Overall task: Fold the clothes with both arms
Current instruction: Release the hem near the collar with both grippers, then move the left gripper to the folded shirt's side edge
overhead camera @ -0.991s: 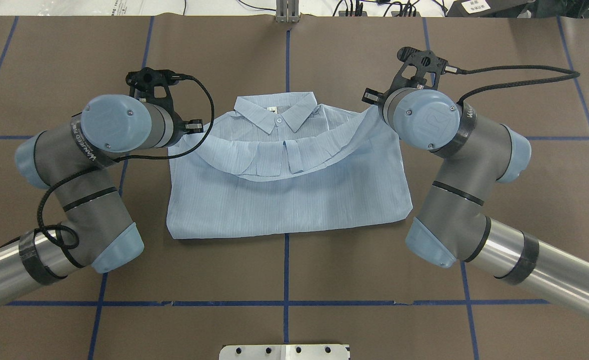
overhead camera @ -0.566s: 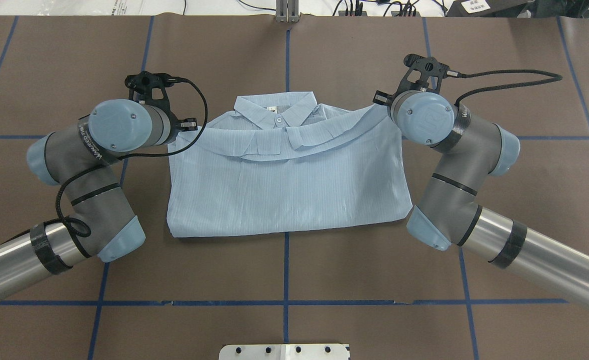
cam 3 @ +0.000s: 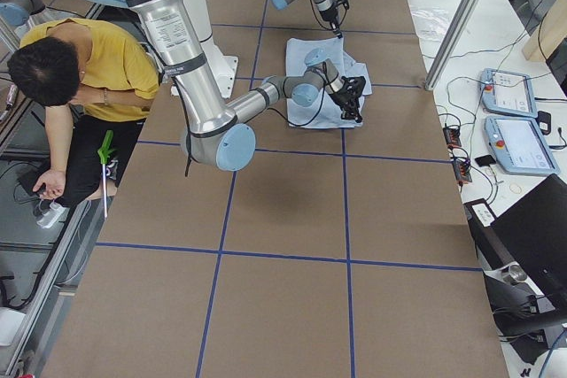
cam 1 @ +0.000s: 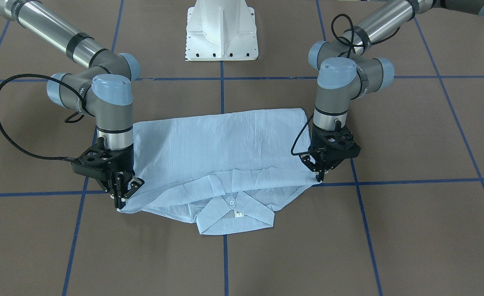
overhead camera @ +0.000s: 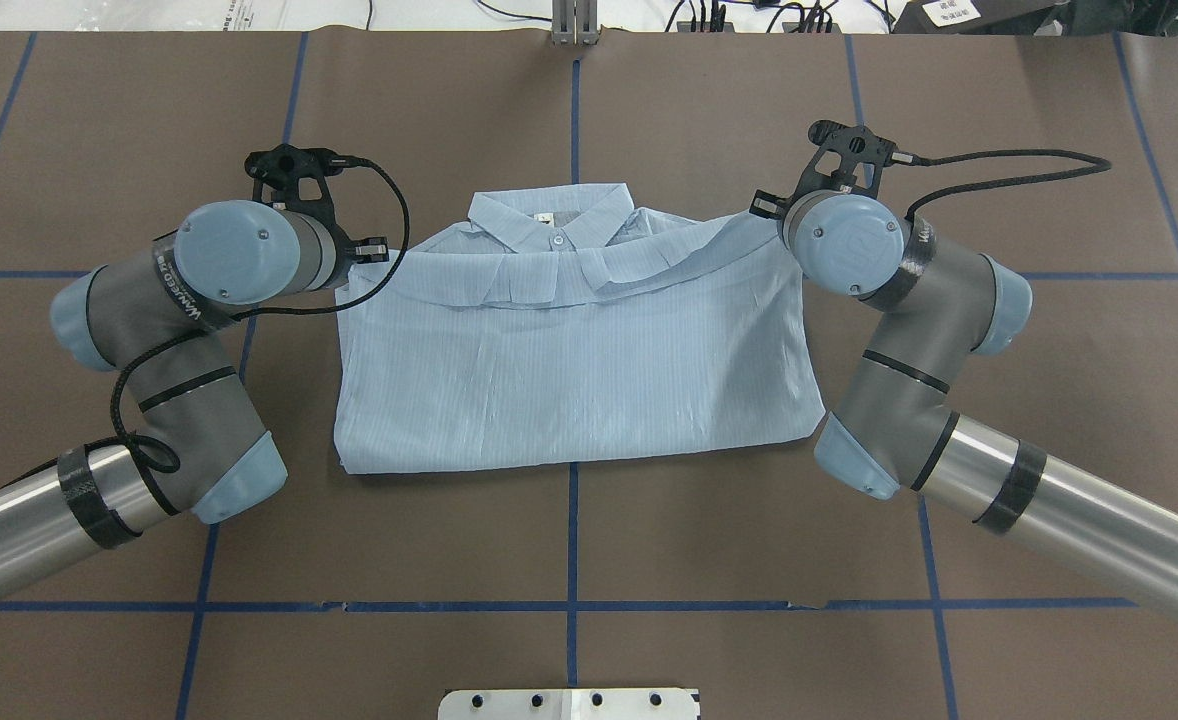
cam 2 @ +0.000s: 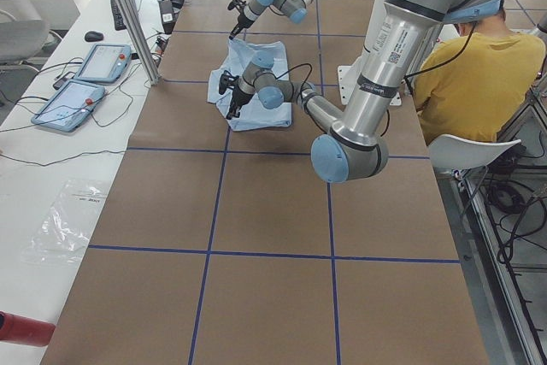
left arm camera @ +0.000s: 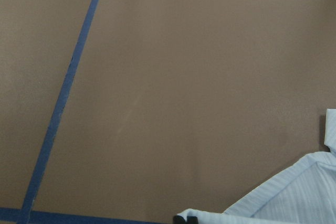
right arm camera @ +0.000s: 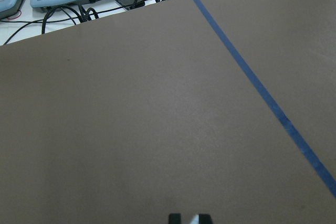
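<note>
The light blue striped shirt (overhead camera: 569, 360) lies folded on the brown table, collar (overhead camera: 549, 215) at the far side. Its lower layer is doubled up over the body, and that folded edge sags just short of the collar (cam 1: 231, 209). My left gripper (cam 1: 319, 176) is shut on the edge's corner at one shoulder. My right gripper (cam 1: 120, 199) pinches the opposite corner, low over the table. The left wrist view shows shirt fabric (left arm camera: 294, 198) at the fingertips. In the right wrist view a pale sliver of cloth (right arm camera: 194, 219) sits between the fingertips. From overhead, both wrists hide the grippers.
Blue tape lines (overhead camera: 574, 110) grid the brown table cover. The white pedestal base (cam 1: 221, 31) stands behind the shirt. A person in a yellow top (cam 2: 479, 66) sits beside the robot. Teach pendants (cam 2: 81, 83) and cables lie on the white bench past the far edge.
Both grippers have carried the folded edge further toward the collar and lower. The sagging edge now lies nearly flat across the shoulders. The left stays shut; the right is starting to open.
</note>
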`<control>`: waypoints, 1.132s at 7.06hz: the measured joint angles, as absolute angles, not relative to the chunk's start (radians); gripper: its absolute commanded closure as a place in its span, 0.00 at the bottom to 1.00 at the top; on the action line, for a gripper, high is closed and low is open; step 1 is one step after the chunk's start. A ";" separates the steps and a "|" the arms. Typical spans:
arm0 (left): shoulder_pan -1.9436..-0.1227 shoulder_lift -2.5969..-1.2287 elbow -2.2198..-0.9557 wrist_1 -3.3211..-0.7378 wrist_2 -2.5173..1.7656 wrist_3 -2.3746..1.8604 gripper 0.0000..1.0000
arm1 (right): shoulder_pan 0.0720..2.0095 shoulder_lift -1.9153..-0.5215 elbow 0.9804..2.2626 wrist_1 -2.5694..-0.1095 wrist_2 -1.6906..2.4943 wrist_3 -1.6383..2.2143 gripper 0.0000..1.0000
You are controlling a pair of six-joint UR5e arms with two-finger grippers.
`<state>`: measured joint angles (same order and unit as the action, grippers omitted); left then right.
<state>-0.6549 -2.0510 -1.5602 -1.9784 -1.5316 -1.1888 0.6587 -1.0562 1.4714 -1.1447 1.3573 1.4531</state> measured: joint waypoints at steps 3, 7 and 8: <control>-0.666 -2.014 -1.597 -2.043 -1.586 -1.025 0.00 | 0.677 -1.035 1.506 -1.139 1.449 1.386 0.00; -0.540 -1.769 -1.831 -2.175 -1.656 -1.217 0.03 | 0.690 -1.054 1.553 -1.143 1.506 1.351 0.00; -0.474 -1.739 -1.864 -2.179 -1.622 -1.287 0.17 | 0.690 -1.055 1.554 -1.142 1.506 1.350 0.00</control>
<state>-0.4743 -1.7388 -1.8636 -2.1788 -1.6221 -1.2871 0.6903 -1.0555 1.5539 -1.1416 1.5060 1.3505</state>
